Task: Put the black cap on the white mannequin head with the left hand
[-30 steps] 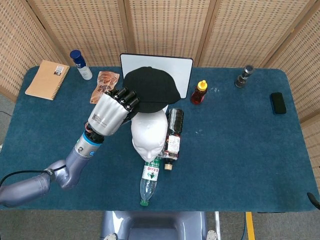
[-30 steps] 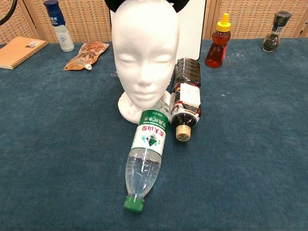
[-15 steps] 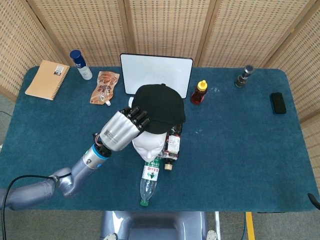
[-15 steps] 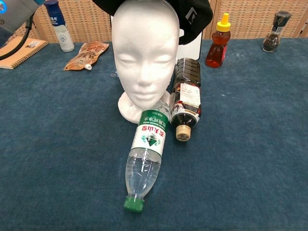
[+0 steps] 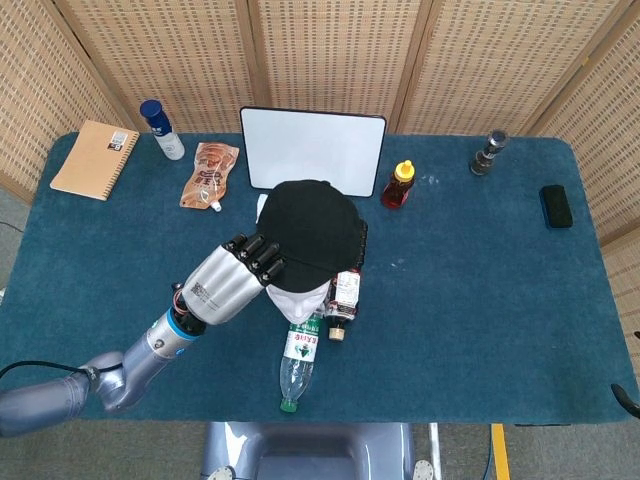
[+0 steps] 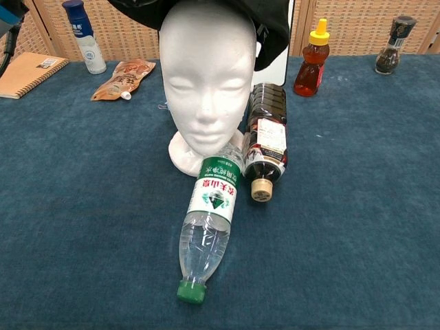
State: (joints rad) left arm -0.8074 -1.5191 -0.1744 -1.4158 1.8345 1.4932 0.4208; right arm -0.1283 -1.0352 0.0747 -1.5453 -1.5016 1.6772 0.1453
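The black cap [image 5: 312, 233] lies over the top of the white mannequin head [image 6: 206, 75], which stands upright in the middle of the table; in the head view only the face [image 5: 298, 298] shows below the cap. The cap's edge [image 6: 271, 31] hangs down the head's right side in the chest view. My left hand [image 5: 232, 282] grips the cap at its left rim, fingers curled over the fabric. The right hand's fingertips show at the head view's right edge.
A clear water bottle [image 6: 209, 227] lies right in front of the head's base, and a dark bottle just to the right of the head. Behind stand a whiteboard [image 5: 312, 145], a red sauce bottle [image 5: 398, 184], a snack pouch [image 5: 209, 174], a blue-capped bottle [image 5: 160, 128], a notebook [image 5: 95, 159], a grinder [image 5: 488, 152] and a black phone [image 5: 556, 206].
My left hand has carried the cap forward from above the whiteboard and lowered it onto the mannequin head, which it now covers.
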